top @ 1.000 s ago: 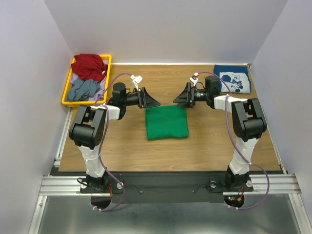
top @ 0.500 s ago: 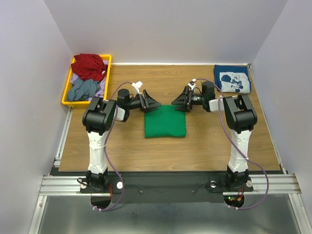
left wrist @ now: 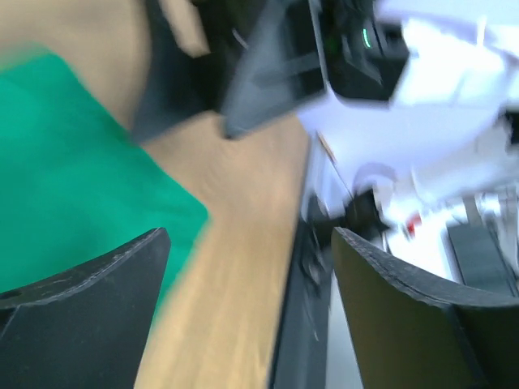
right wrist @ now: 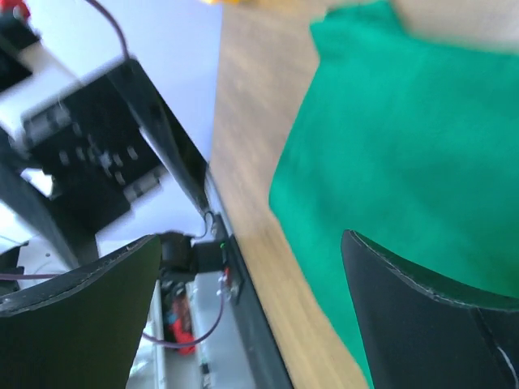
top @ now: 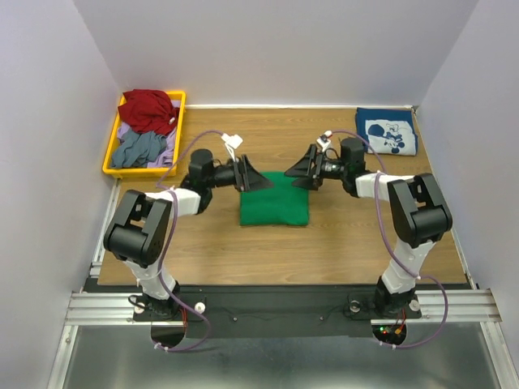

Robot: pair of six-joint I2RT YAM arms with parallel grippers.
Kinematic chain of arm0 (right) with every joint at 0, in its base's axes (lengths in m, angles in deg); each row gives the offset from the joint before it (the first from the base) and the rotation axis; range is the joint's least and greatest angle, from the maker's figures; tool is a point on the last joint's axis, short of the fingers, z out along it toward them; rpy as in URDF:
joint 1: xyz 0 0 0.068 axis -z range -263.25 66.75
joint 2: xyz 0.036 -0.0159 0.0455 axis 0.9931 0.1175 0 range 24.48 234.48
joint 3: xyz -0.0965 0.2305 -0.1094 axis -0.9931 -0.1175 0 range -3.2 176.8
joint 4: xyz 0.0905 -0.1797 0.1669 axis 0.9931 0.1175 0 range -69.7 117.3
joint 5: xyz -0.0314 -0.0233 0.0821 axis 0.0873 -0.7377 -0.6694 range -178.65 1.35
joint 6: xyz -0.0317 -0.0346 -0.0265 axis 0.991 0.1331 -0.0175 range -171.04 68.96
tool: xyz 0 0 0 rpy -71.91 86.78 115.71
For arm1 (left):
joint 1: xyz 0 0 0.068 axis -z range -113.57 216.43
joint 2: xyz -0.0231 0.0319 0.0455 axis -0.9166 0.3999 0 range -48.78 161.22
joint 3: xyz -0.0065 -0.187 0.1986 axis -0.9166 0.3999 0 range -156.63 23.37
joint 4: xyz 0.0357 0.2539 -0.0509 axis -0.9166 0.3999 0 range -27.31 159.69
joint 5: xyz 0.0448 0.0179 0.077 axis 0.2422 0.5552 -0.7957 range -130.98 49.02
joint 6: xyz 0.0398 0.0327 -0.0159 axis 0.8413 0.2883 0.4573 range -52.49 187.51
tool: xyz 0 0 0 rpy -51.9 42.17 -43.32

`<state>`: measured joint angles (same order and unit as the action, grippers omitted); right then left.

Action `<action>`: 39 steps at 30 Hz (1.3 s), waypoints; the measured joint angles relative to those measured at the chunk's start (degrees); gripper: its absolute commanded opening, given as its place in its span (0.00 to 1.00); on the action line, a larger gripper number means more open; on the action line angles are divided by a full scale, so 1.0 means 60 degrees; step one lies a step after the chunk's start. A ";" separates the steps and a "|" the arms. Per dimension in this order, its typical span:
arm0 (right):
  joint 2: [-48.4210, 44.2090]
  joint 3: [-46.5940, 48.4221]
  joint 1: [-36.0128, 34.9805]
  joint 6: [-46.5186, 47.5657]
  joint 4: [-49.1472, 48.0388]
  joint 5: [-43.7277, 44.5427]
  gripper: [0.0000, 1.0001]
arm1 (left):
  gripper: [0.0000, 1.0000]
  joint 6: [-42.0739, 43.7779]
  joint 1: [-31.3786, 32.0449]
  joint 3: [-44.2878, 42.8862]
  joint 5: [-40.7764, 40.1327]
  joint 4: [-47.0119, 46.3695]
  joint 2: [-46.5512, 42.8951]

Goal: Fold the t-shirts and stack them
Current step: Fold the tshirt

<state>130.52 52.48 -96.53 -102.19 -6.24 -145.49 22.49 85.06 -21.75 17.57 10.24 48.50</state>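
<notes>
Both my grippers stand wide apart with nothing in them; left gripper hangs over the far left corner of the green shirt, right gripper over its far right corner, tips facing each other along the far edge; can't tell whether the tips touch the cloth, both wrist views are blurred; green shirt lies mid-table as a tidy rectangle, so I judge its fold done or nearly so; navy shirt with the white print lies folded at the far right corner, well apart from the green one; stack not yet made, one has to go on the other; yellow bin at far left holds a red cloth and a grey-blue cloth in a loose heap; if those are shirts too, most of the job is left; next move as I read it: grip the green one with both hands, carry it right, lay it on the navy; risk is soft cloth sagging and the fold opening on the way.
</notes>
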 measured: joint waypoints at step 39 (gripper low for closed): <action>0.0535 -0.1803 -0.1359 0.1038 0.1796 -0.0109 0.47 | 0.55 0.0703 0.0047 0.1370 -0.0069 0.1381 0.1370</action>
<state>133.73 41.66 -104.68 -95.96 4.53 -146.15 26.71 85.35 -13.53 17.15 18.52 56.72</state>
